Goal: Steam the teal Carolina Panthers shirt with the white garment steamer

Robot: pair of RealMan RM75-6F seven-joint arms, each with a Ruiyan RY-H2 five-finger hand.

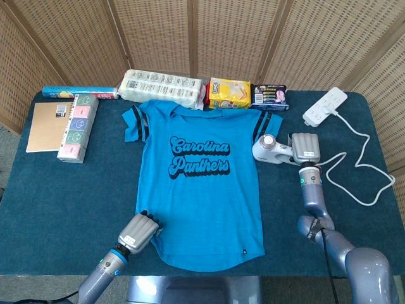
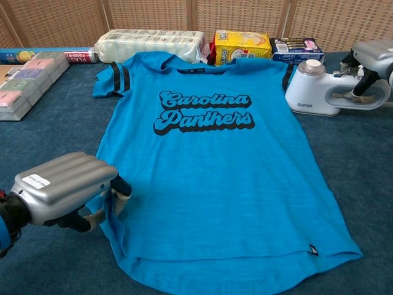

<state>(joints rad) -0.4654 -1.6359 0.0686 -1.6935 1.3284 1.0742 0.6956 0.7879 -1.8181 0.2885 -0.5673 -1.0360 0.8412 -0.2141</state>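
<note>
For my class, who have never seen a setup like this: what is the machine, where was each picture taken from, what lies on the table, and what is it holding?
It is a robot with two arms ending in metal hands. One picture looks down from its head, the other from its chest. A teal shirt lies flat on the blue table. The left hand pinches the shirt's lower edge. The right hand is at the handle of the white garment steamer; whether it grips it is unclear. Packets line the far edge.
</note>
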